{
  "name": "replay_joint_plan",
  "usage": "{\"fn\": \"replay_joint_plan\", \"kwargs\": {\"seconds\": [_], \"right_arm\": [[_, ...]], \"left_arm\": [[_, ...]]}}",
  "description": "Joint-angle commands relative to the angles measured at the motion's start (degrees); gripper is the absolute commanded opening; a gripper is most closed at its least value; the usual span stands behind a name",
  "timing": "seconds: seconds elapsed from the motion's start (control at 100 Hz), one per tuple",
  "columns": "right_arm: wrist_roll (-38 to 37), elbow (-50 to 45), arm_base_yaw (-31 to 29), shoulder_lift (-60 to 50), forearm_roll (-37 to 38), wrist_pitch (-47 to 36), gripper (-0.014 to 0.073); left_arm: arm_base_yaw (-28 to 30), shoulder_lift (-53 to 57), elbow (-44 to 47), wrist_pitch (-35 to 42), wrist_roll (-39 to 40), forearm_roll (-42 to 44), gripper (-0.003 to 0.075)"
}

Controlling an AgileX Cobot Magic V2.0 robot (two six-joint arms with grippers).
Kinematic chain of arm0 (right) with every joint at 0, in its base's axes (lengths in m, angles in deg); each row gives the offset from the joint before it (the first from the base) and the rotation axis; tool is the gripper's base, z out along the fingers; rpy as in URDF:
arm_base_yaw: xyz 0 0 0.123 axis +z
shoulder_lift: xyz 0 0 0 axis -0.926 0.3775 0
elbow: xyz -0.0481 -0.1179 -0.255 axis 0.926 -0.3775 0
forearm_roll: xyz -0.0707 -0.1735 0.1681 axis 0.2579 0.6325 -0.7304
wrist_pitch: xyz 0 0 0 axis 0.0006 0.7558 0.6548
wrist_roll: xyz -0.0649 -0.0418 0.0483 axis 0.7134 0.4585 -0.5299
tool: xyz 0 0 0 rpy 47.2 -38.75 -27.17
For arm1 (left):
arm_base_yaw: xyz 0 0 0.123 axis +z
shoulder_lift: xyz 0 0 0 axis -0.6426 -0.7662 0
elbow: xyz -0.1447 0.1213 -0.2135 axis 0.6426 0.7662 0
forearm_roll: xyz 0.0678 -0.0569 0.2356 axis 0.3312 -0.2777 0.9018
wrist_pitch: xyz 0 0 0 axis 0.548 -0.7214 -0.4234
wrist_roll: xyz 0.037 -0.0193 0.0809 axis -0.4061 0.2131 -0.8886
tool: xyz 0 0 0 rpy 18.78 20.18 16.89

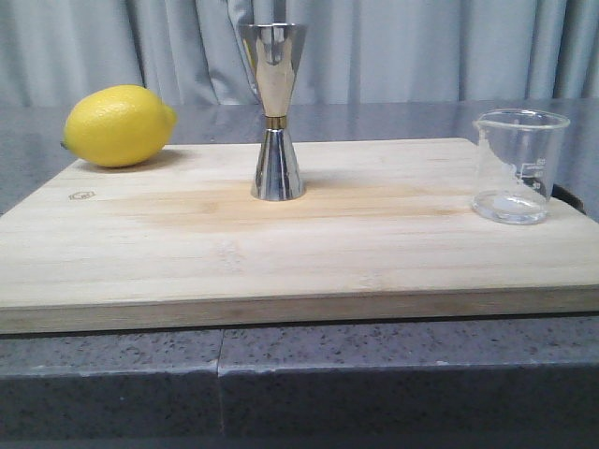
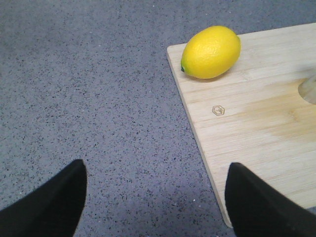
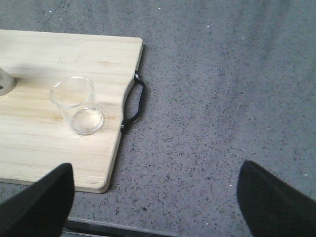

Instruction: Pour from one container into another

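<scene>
A small clear glass beaker (image 1: 518, 166) stands upright on the right end of the wooden cutting board (image 1: 281, 243); the right wrist view also shows the beaker (image 3: 78, 104). The tall steel jigger (image 1: 273, 112) with a gold band stands mid-board, toward the back. Only a sliver of the jigger's base (image 2: 309, 89) shows in the left wrist view. My left gripper (image 2: 157, 170) hangs open over the grey counter, off the board's left edge. Off the board's right edge, my right gripper (image 3: 155, 173) is open over the counter. Neither gripper appears in the front view.
A yellow lemon (image 1: 119, 125) lies at the board's back left corner. The board has a black handle (image 3: 134, 102) on its right edge. Grey speckled counter (image 2: 89, 98) surrounds the board; its front edge (image 3: 123, 228) lies near my right gripper. A curtain (image 1: 402, 47) hangs behind.
</scene>
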Motion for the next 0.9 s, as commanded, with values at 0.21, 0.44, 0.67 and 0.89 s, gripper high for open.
{"fn": "replay_joint_plan", "kwargs": {"seconds": [0.21, 0.44, 0.67, 0.89], "right_arm": [[-0.3, 1.7, 0.0, 0.5, 1.5, -3.5, 0.0192], [-0.3, 1.7, 0.0, 0.5, 1.5, -3.5, -0.0065], [-0.3, 1.7, 0.0, 0.5, 1.5, -3.7, -0.0071], [-0.3, 1.7, 0.0, 0.5, 1.5, -3.7, -0.0071]], "left_arm": [[-0.4, -0.2, -0.5, 5.0, 1.0, 0.6, 0.0277], [-0.4, -0.2, -0.5, 5.0, 1.0, 0.6, 0.0052], [-0.4, -0.2, -0.5, 4.9, 1.0, 0.6, -0.0019], [-0.4, -0.2, -0.5, 4.9, 1.0, 0.6, -0.0019]]}}
